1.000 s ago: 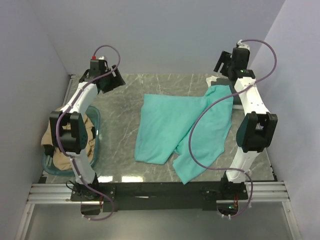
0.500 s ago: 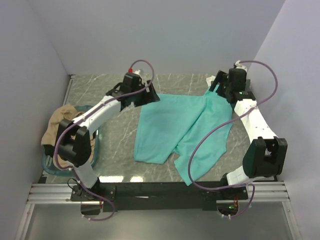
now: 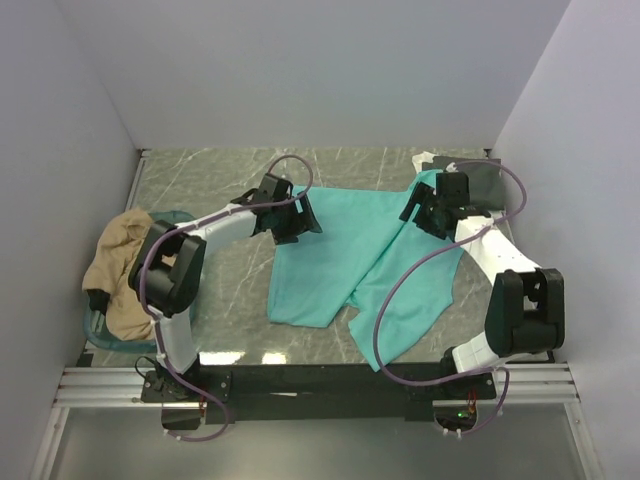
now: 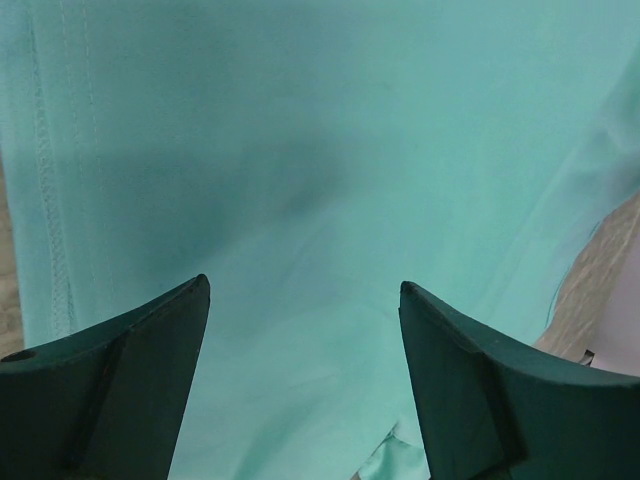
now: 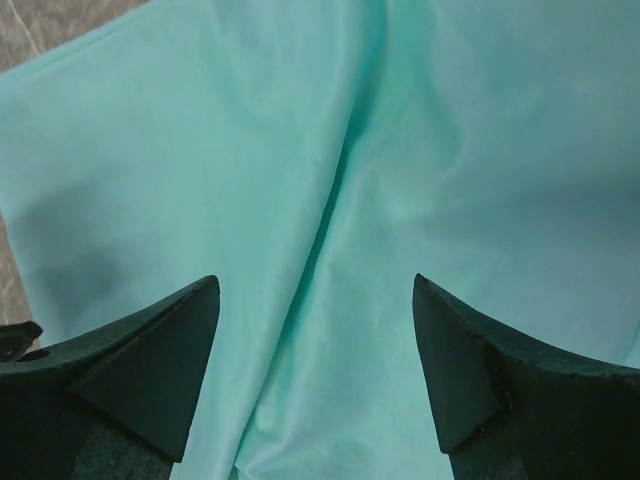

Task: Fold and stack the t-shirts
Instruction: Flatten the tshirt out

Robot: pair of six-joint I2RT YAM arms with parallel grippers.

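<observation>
From above only: takes in the whole marble-patterned tabletop (image 3: 220, 180), with the teal-green t-shirt (image 3: 340, 250) lying rumpled and partly spread across the middle and right, one part reaching toward the near edge. Shows too the tan t-shirt (image 3: 118, 262) heaped in the teal basket (image 3: 95, 328) at the left edge, draped over its rim, well apart from the teal-green one. Places the left tool (image 3: 298, 215) over the far left corner of the teal-green t-shirt and the right tool (image 3: 415, 213) over its far right part, near a dark grey t-shirt (image 3: 488, 183) and a white t-shirt (image 3: 432, 160) at the far right corner, the white one largely hidden by the dark grey one.

From the wrists only: brings the cloth up close. At the left wrist, reveals a stitched hem (image 4: 52, 200) down the left side, smooth fabric, slivers of tabletop at both edges. At the right wrist, reveals a long soft fold (image 5: 325, 210) down the middle and tabletop at the upper left corner. Finds both tools gaping wide, dark green fingers (image 4: 120, 380) apart over the cloth, gripping nothing; cannot tell whether touching it.
</observation>
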